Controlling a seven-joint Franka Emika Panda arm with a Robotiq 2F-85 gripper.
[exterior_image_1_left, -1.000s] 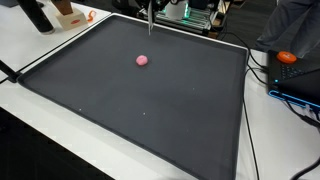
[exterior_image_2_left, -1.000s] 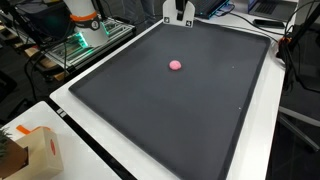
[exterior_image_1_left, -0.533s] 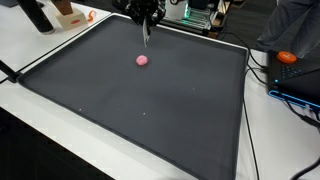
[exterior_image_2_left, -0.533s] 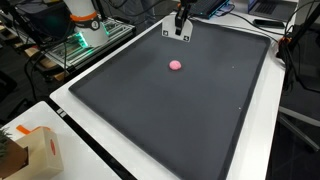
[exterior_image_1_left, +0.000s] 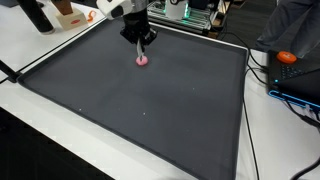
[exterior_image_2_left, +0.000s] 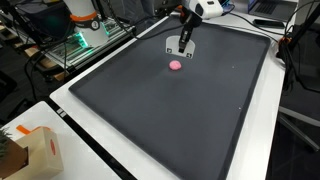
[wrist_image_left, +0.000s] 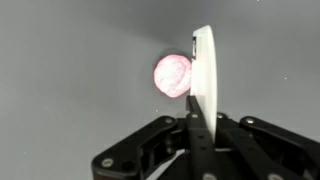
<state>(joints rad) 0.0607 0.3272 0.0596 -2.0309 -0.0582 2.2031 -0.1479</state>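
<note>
In an exterior view, my gripper (exterior_image_1_left: 141, 40), pinching a thin white flat plate (exterior_image_1_left: 143, 48), hangs just above the small pink ball (exterior_image_1_left: 142, 60) on the dark grey mat (exterior_image_1_left: 150, 115). In an exterior view the plate (exterior_image_2_left: 183, 46) stands near the ball (exterior_image_2_left: 176, 65). In the wrist view the plate's edge (wrist_image_left: 203, 75) overlaps the ball (wrist_image_left: 170, 75); a careless sideways nudge could, I judge, send it rolling away.

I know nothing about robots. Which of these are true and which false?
1. The ball on the mat is pink. True.
2. The claw grips a white flat tool. True.
3. The ball lies off the mat, on the white table. False: it lies on the dark mat.
4. Several balls are scattered over the mat. False: only one shows in both exterior views.
5. The tool's end is close beside the ball. True: the wrist view shows them side by side, though whether they touch cannot be told.
</note>
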